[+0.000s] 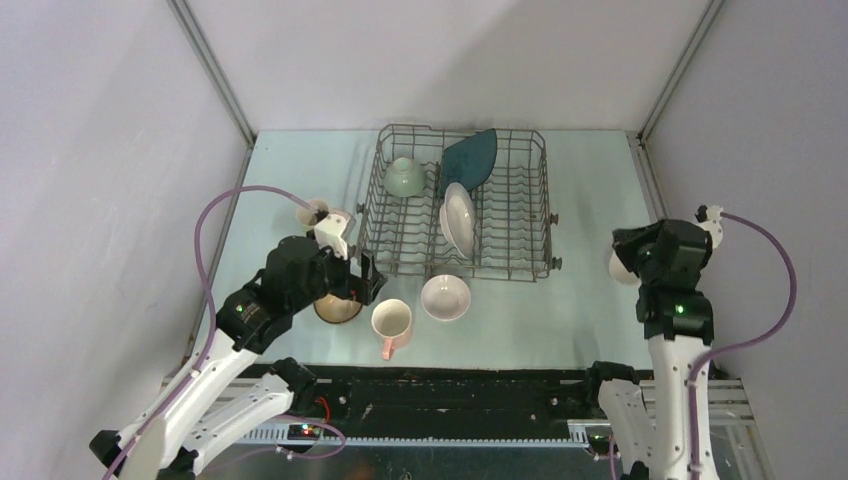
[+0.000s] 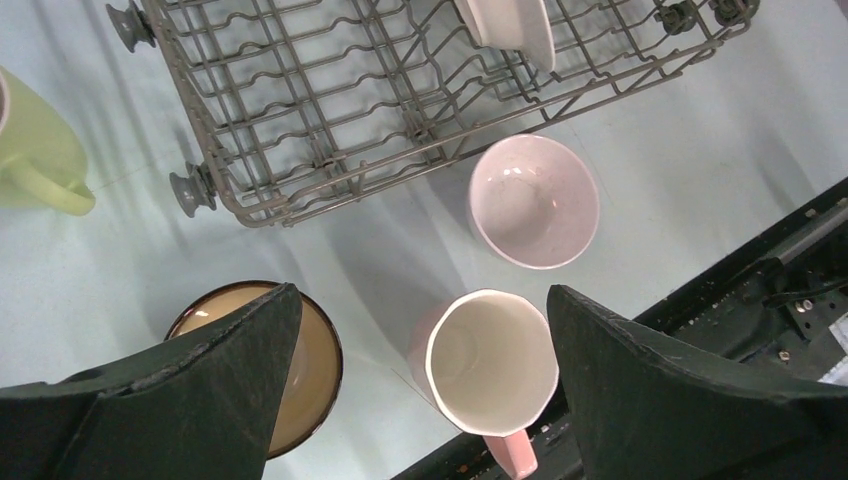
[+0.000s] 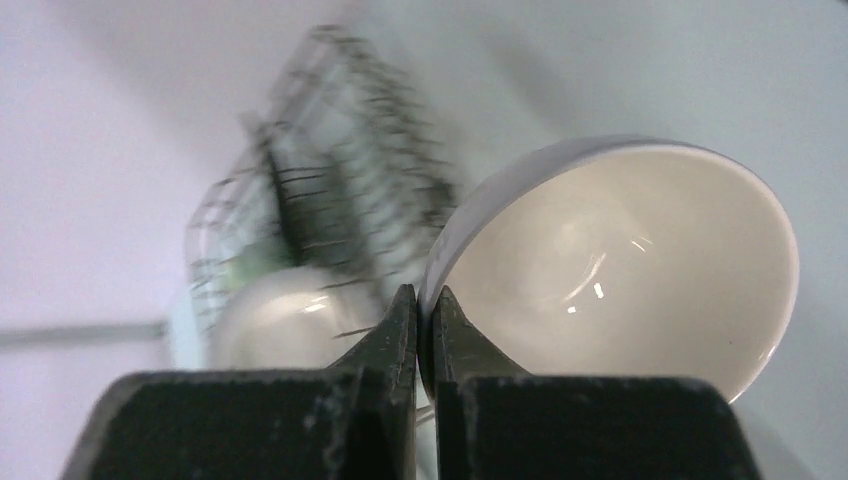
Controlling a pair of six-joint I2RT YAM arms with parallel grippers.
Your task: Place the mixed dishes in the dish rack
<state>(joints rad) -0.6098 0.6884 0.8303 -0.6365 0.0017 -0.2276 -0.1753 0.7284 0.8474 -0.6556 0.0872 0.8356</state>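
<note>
White bowl (image 3: 620,270) hangs by its rim, pinched between the closed fingers of the right gripper (image 3: 425,310), apart from the dish rack (image 1: 546,190), which lies to its left. Left gripper (image 2: 422,292) gapes wide, empty, above the pink mug (image 2: 490,360).

Table (image 1: 585,305) holds rack (image 1: 512,215) — pink mug (image 1: 391,320), brown bowl (image 2: 318,365).

Mug (image 1: 391,322) and bowl (image 1: 445,297) lie before the rack (image 1: 369,215).

Grey dish rack (image 1: 460,200), pale green bowl (image 1: 403,177), dark teal plate (image 1: 470,157), white plate (image 1: 458,220) inside it, pink mug (image 1: 391,322), tan-lined brown bowl (image 2: 315,370) in front of it, glossy white bowl (image 3: 640,260) to its right
</note>
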